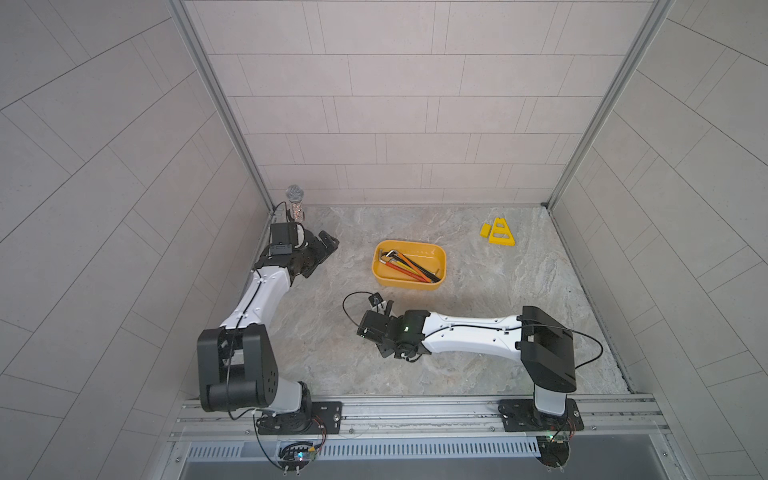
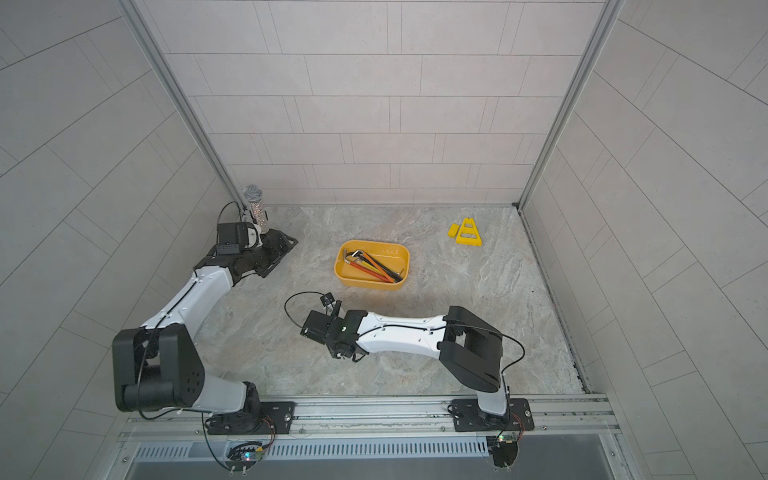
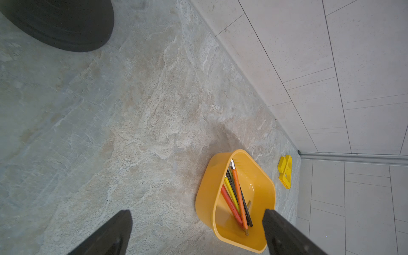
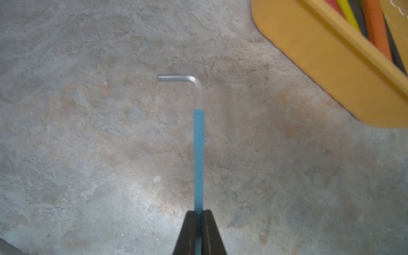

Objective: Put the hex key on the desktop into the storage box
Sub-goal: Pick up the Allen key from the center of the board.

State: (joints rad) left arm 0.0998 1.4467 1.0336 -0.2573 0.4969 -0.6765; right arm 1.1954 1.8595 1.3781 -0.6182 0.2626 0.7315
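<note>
Two states: the right pincer (image 4: pixel 199 213) is clamped on the blue-sleeved hex key (image 4: pixel 198 154) near the storage box (image 4: pixel 320 66). The left pincer (image 3: pixel 197 212) stands apart.

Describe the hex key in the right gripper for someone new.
On the marbled desktop, find the yellow storage box. Just outside it, the right gripper is shut on a hex key. Only this one has a blue sleeve; the keys in the box are orange, red, yellow or black.
</note>
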